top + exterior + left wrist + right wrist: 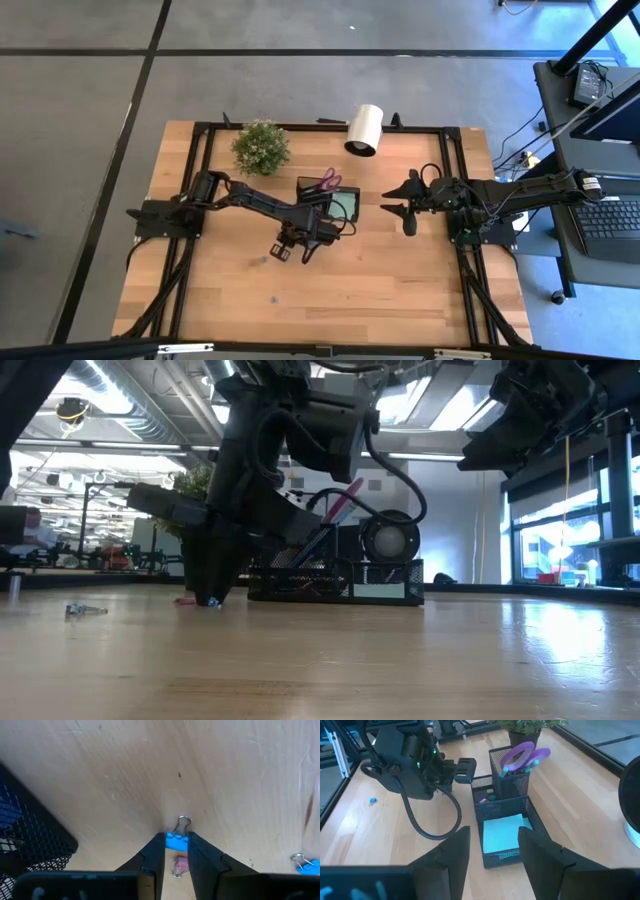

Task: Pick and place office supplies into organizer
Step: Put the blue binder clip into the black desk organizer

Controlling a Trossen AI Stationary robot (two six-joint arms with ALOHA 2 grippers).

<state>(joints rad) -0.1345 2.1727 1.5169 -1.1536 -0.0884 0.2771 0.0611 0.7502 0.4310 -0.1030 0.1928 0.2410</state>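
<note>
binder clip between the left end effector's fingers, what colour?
Blue body, silver wire handles: small binder clip, clearest in the left wrist view.

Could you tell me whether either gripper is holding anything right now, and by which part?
The left gripper has its fingers on either side of a blue binder clip's body on the table; a firm hold cannot be told. The right gripper is open and empty.

No readable text, labels, brands, numbers or signs anywhere: none legible on desk items, arms or room behind.

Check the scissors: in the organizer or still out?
In. The scissors stand handles-up in the organizer's taller compartment.
</note>
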